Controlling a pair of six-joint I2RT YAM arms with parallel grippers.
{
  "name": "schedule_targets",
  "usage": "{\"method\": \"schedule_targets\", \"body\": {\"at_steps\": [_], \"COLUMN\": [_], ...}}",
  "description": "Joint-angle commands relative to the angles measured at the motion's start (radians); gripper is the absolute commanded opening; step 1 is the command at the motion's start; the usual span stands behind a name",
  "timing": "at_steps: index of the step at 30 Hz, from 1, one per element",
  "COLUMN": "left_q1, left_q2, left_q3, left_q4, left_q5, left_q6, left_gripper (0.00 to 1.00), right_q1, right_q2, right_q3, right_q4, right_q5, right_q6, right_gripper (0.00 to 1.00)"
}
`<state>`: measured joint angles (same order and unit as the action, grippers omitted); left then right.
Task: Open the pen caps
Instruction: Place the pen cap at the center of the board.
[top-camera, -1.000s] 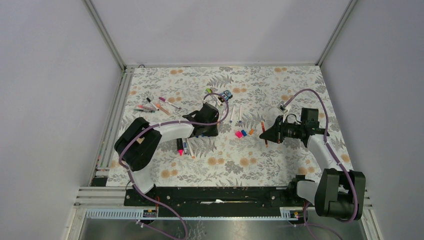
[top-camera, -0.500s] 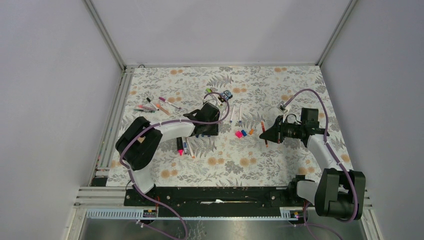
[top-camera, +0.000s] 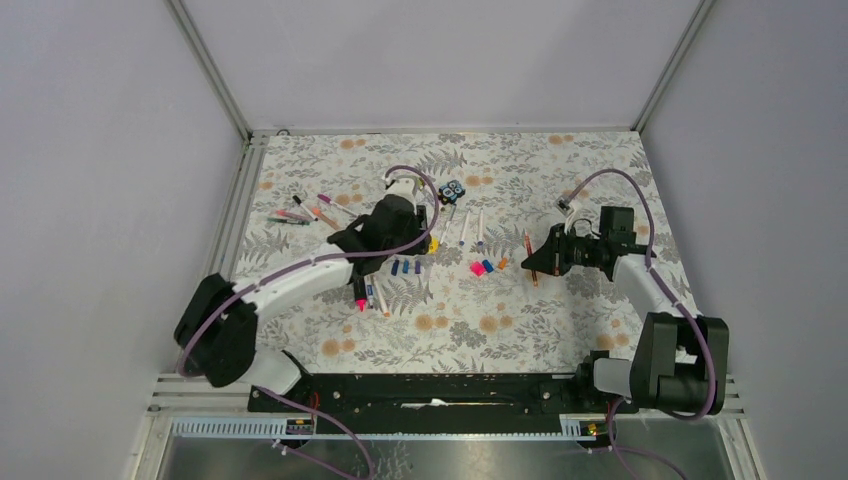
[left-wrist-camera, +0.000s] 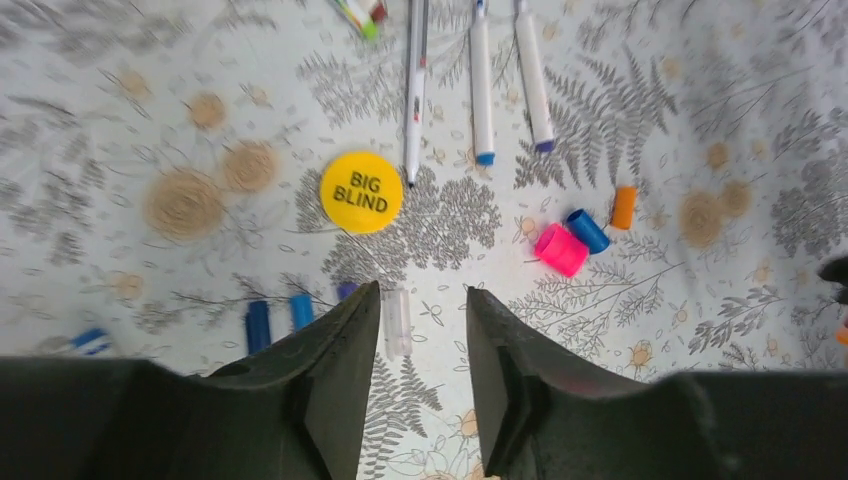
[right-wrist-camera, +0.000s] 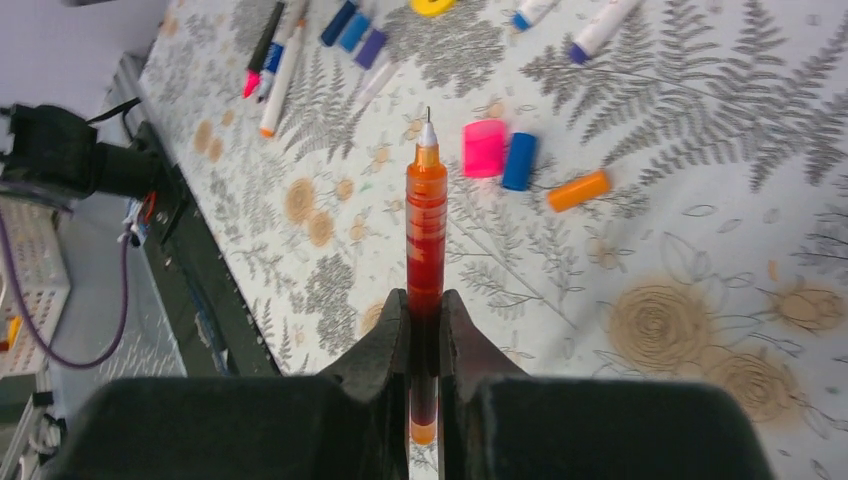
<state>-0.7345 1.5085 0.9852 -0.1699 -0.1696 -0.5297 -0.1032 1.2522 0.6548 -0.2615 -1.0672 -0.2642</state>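
My right gripper (right-wrist-camera: 425, 310) is shut on an orange-red pen (right-wrist-camera: 426, 220) with its fine tip bare, held above the table (top-camera: 531, 262). Pink (right-wrist-camera: 484, 148), blue (right-wrist-camera: 519, 160) and orange (right-wrist-camera: 578, 190) pen caps lie beyond the tip. My left gripper (left-wrist-camera: 423, 295) is open and empty above the table (top-camera: 408, 243). A clear cap (left-wrist-camera: 397, 322) lies below the gap between its fingers. Two blue caps (left-wrist-camera: 258, 325) and a purple cap (left-wrist-camera: 346, 290) lie just left. Three white pens (left-wrist-camera: 481, 80) lie beyond it.
A yellow disc (left-wrist-camera: 361, 191) lies just ahead of the left fingers. A black-and-blue block (top-camera: 452, 189) sits behind them. More pens (top-camera: 310, 212) lie at the far left, and a pink highlighter (top-camera: 359, 293) lies nearer. A metal rail (top-camera: 232, 230) edges the table's left side.
My left arm has stretched out and its gripper has moved up and a little left, uncovering the blue caps. My right gripper has shifted slightly away with the pen.
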Motion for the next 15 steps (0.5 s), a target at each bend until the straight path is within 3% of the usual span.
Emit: {"method": "schedule_targets", "body": {"at_steps": [1, 5, 7, 8, 9, 15], "left_q1": [-0.004, -0.002, -0.001, 0.001, 0.004, 0.077], "left_q2": [-0.164, -0.303, -0.364, -0.394, -0.417, -0.495], "left_q3": [-0.058, -0.129, -0.170, -0.192, -0.226, -0.328], "left_q4": [0.069, 0.084, 0.106, 0.118, 0.132, 0.162], "left_q5": [-0.110, -0.213, -0.243, -0.257, -0.262, -0.167], "left_q6": [0.088, 0.140, 0.159, 0.162, 0.165, 0.111], "left_gripper": [0.46, 0.65, 0.80, 0.95, 0.98, 0.99], "right_q1": [0.036, 0.111, 0.162, 0.190, 0.210, 0.290], "right_q2": [0.052, 0.085, 0.119, 0.137, 0.161, 0.338], "right_q3": [0.094, 0.139, 0.168, 0.183, 0.201, 0.368], "right_q4": [0.044, 0.085, 0.113, 0.123, 0.131, 0.085], "right_q5": [0.171, 0.367, 0.416, 0.441, 0.470, 0.643], "right_q6": [0.091, 0.187, 0.250, 0.291, 0.323, 0.456], "right_gripper": [0.00, 0.00, 0.00, 0.00, 0.00, 0.00]}}
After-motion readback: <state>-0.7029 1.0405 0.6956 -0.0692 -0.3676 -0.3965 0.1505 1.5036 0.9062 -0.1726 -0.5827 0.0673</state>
